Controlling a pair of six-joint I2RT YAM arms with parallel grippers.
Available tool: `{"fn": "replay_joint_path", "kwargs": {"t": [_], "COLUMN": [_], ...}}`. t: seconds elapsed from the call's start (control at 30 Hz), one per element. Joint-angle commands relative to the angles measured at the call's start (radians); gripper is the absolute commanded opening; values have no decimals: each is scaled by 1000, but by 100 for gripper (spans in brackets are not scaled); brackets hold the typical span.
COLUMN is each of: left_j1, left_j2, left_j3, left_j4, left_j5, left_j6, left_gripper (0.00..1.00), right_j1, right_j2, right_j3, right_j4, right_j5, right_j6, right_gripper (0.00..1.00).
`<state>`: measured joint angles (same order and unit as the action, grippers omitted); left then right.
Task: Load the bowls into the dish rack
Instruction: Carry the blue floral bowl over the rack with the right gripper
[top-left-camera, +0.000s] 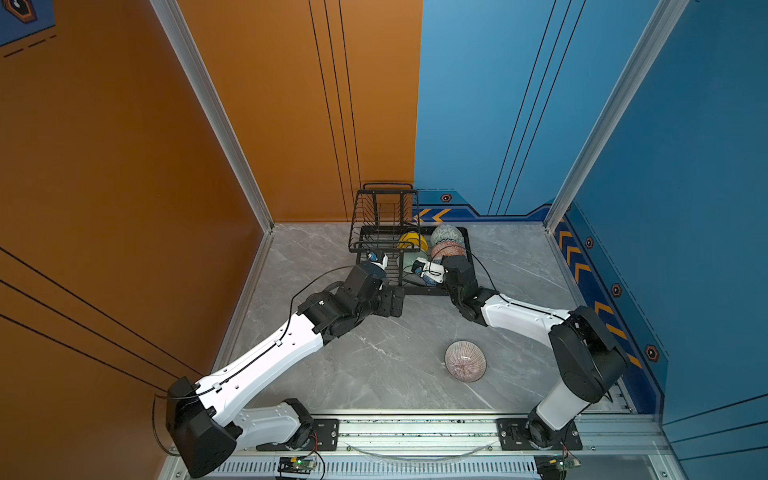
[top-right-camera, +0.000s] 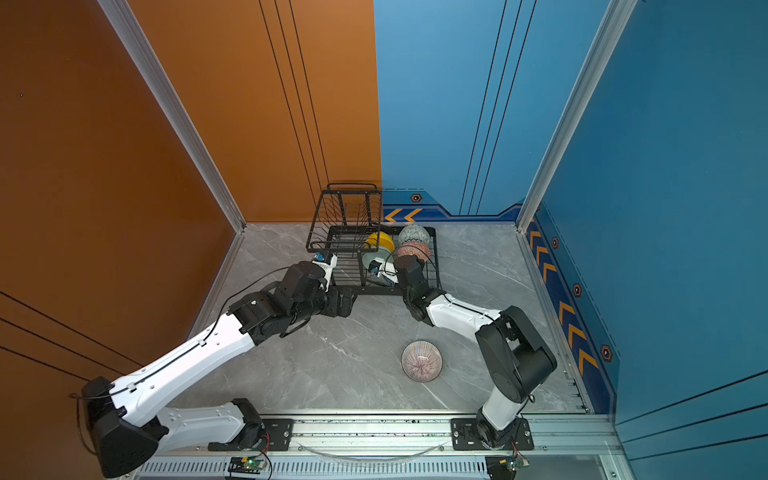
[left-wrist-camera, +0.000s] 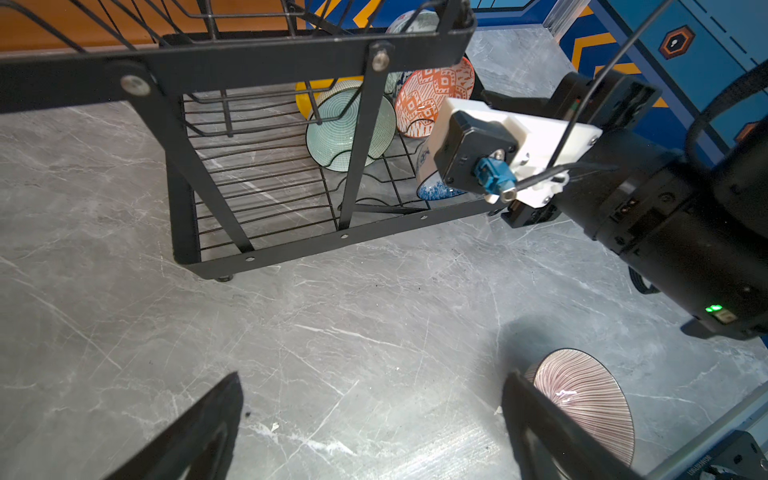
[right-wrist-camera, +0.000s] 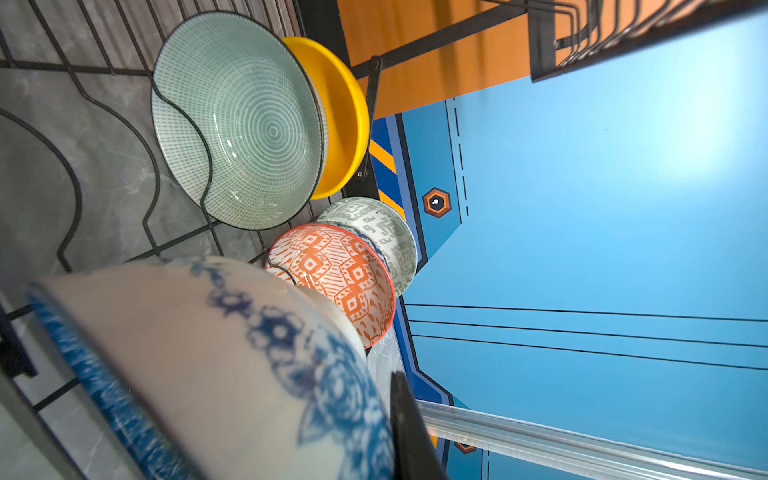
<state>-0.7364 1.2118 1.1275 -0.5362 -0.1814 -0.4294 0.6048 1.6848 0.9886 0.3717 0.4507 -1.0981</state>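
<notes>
The black wire dish rack (top-left-camera: 432, 293) (top-right-camera: 382, 291) stands at the back of the table. In its lower tray stand on edge a yellow bowl (right-wrist-camera: 340, 116), a mint ringed bowl (right-wrist-camera: 241, 124), an orange diamond bowl (right-wrist-camera: 340, 274) and a grey-green geometric bowl (right-wrist-camera: 386, 232). My right gripper (right-wrist-camera: 386, 415) is shut on the rim of the blue-and-white floral bowl (right-wrist-camera: 208, 353) (left-wrist-camera: 432, 191), inside the tray's front right part. A pinkish striped bowl (top-left-camera: 465, 360) (left-wrist-camera: 590, 399) stands upright on the table. My left gripper (left-wrist-camera: 374, 382) hangs open and empty over bare table beside the rack's near corner.
The rack's raised basket tier (top-left-camera: 384, 216) overhangs the tray's left half and holds nothing. Wire slot dividers (right-wrist-camera: 70, 195) curve up beside the held bowl. Orange and blue walls close in behind and beside the rack. An aluminium rail (top-left-camera: 415, 432) runs along the front edge.
</notes>
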Motion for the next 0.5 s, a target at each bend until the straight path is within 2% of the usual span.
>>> {"fn": "replay_joint_path", "kwargs": {"t": [0.0, 0.47], "left_j1": [17, 53], "left_j2": [4, 5], "left_j3": [-1, -8], "left_j4": [-19, -23], "left_j5": [28, 60], "left_j6": [23, 33], "left_gripper": [98, 98], "right_j1": [-10, -17], "right_j2": [23, 179], "right_j3": [60, 198], "right_j4": [95, 50], "right_j5": [25, 46], "right_j6": [-36, -39], "right_gripper": [0, 0]}}
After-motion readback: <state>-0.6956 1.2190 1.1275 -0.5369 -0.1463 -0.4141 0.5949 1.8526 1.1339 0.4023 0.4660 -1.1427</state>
